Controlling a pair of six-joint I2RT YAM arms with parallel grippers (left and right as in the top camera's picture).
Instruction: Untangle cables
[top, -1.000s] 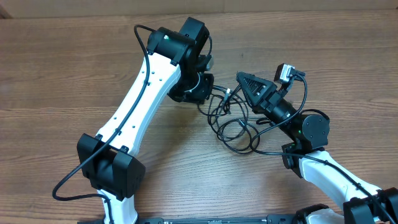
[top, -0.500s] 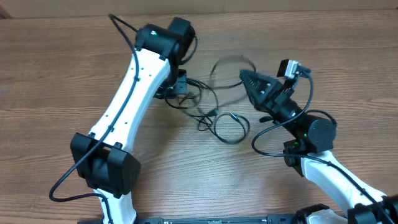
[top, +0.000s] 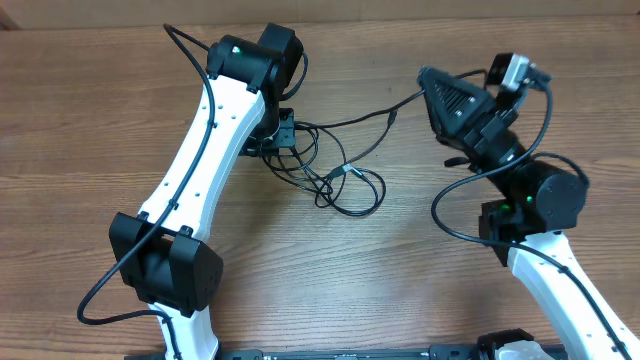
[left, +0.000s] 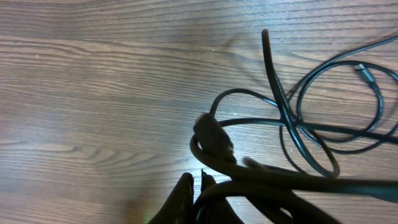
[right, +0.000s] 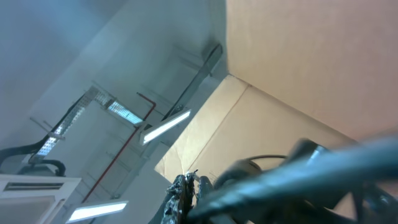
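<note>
The cables (top: 345, 188) lie as loose black loops on the wooden table between my two arms, with a small silvery plug (top: 352, 170) among them. One strand (top: 350, 122) runs taut from my left gripper (top: 283, 135) to my right gripper (top: 425, 78). In the left wrist view my left gripper (left: 198, 186) is shut on a strand, with a dark plug (left: 214, 135) just ahead and loops (left: 323, 124) to the right. The right wrist view points up at the ceiling; my right gripper (right: 188, 186) is shut, with a blurred cable (right: 298, 174) running beside it.
A cardboard wall (top: 400, 8) runs along the table's far edge. The right arm's own thick cable (top: 445, 215) loops out beside its elbow. The left arm (top: 200, 170) crosses the left half of the table (top: 80, 150).
My left gripper has drawn back to the left and my right gripper has moved up and to the right. The bundle has spread out, with one strand pulled taut between them.
</note>
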